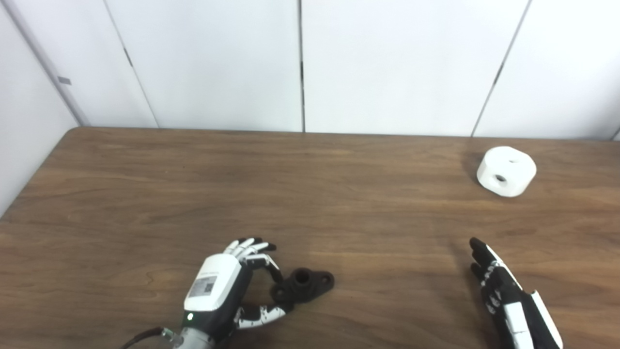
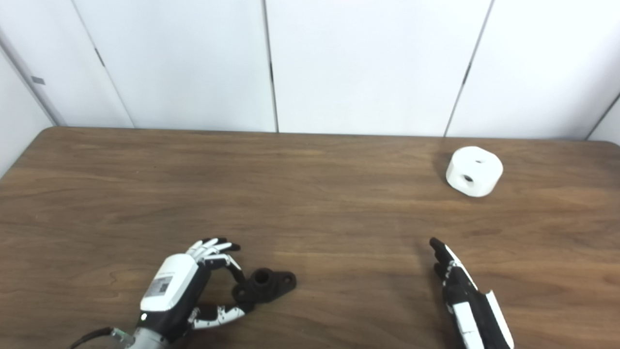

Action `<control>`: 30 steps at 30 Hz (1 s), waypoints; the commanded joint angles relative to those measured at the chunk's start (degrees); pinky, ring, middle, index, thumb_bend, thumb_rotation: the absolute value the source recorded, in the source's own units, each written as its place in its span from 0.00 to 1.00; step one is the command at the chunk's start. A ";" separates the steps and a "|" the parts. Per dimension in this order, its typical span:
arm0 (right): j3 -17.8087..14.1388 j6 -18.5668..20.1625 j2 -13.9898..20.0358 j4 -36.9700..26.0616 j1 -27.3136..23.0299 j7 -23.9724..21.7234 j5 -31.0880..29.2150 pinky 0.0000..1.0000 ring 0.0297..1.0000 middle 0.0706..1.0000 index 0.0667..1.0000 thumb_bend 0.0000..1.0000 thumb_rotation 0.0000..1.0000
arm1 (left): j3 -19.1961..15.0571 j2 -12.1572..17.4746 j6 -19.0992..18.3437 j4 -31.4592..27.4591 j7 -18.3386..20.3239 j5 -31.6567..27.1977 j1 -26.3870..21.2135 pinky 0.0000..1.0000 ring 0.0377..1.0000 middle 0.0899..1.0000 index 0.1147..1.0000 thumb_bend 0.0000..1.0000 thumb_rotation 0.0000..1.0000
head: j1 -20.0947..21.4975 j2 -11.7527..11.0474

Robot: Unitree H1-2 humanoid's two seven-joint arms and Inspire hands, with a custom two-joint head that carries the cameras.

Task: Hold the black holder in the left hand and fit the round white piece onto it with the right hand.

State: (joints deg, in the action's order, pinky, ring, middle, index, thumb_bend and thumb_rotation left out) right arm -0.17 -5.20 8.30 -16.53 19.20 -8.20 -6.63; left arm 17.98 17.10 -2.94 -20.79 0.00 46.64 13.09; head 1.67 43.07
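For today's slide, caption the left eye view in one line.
Left hand closing around black holder on wooden table; right hand open, round white piece untouched.

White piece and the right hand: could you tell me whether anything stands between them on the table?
Nothing visible does. Only bare table lies between the right hand and the white piece; the black holder sits off by the left hand.

It looks like a lab: a bare brown table (image 1: 310,194) stands against plain white wall panels (image 1: 387,63).
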 commanded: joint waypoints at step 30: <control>0.72 5.91 0.15 -4.49 -1.44 2.57 0.02 1.00 0.99 0.95 0.90 0.61 0.94 | 3.22 -0.70 7.82 7.47 0.39 1.51 -1.05 0.93 0.91 0.83 0.42 0.52 0.04 | 3.01 1.29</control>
State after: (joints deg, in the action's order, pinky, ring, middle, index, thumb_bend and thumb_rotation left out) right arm 0.83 -0.40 8.56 -19.83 18.51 -5.78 -6.16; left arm 20.20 16.29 5.10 -15.52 -1.30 46.42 11.99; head 4.66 44.30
